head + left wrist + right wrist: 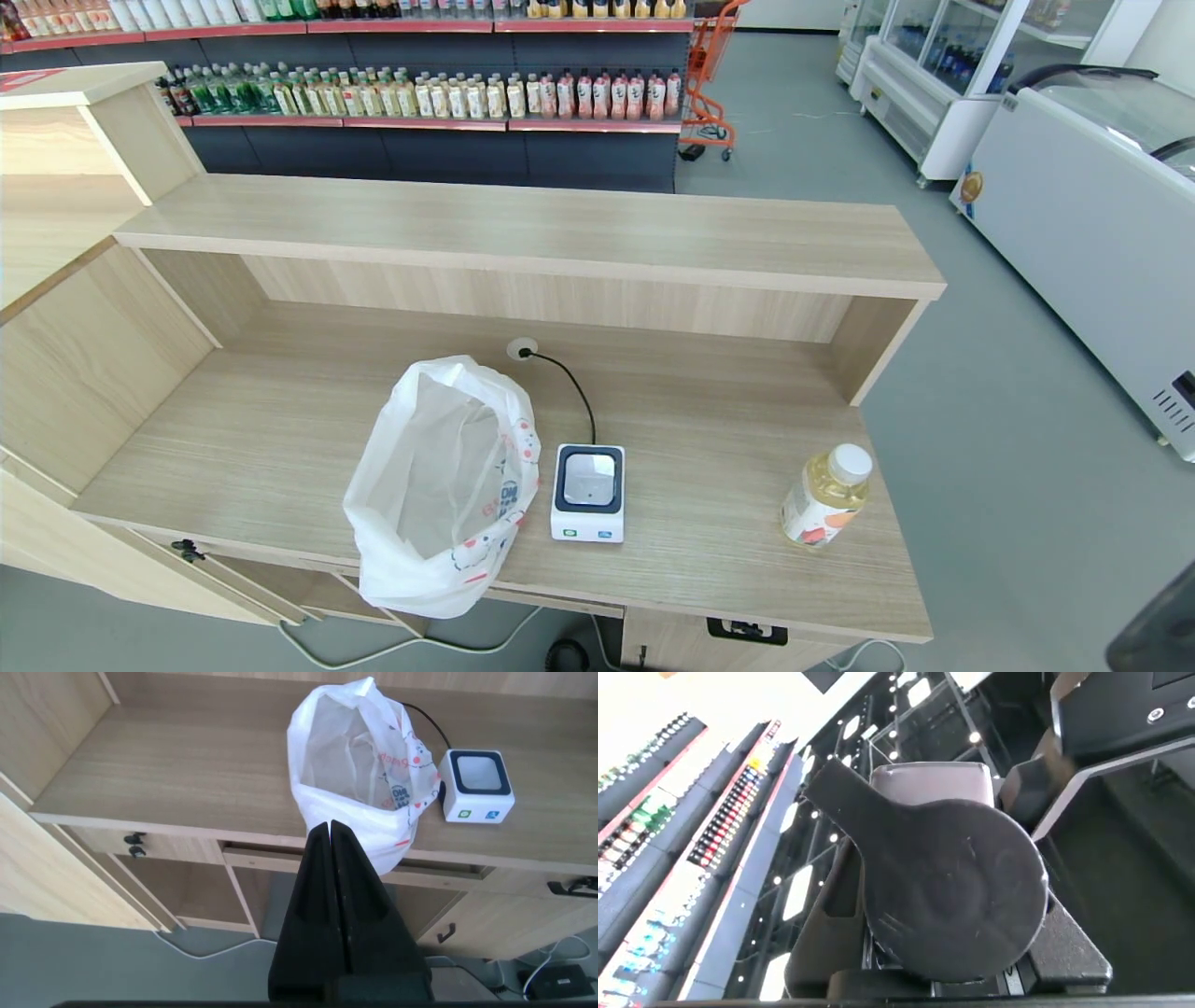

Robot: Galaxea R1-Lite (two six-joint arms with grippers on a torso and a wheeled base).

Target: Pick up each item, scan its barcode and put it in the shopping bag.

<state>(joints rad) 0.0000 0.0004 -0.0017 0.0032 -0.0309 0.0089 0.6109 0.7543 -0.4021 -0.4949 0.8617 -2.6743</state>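
My left gripper [330, 831] is clenched empty, right gripper [943, 896] holds a dark object, bag [439, 485] gapes open at the desk's [709, 523] front edge by the scanner [588, 492] for quick drops.

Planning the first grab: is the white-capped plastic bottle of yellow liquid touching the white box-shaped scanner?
Apart. The head view shows bare wooden counter between the bottle and the scanner.
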